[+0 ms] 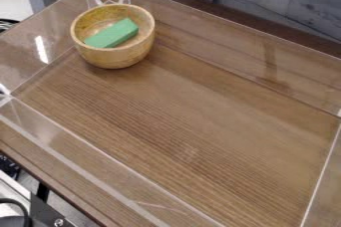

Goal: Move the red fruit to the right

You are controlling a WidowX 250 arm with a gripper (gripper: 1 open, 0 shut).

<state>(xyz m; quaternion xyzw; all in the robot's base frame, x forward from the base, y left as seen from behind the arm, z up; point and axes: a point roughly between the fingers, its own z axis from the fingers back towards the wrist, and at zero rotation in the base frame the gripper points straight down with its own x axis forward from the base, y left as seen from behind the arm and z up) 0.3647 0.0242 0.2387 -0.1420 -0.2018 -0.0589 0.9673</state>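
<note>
Out of the camera view: the fingers, drawn in to their narrowest. Cannot tell from here whether anything sits between them.

Nowhere in sight either: the red fruit. Cannot tell where it lies.

In the far left part of the scene, a round wooden bowl (114, 60), upright, resting on the tabletop (200, 121). Inside the bowl, a green rectangular block (112, 35), lying flat and slantwise, one end towards the bowl's left wall and the other towards its far right rim. Nothing red showing over the rim or beside the block.

Around the bowl, brown wood-grain tabletop with a pale sheen towards the far side and a soft glare near the middle. Along the tabletop's edges, low clear plastic walls (324, 161), catching light at the corners; bowl near the far left corner of this enclosure, not touching the walls as far as can be seen.

Beyond the far wall, dark grey panels (286, 7). At the lower left corner, outside the clear wall, black cables (16, 211) and dark hardware, too cropped to make out.
</note>
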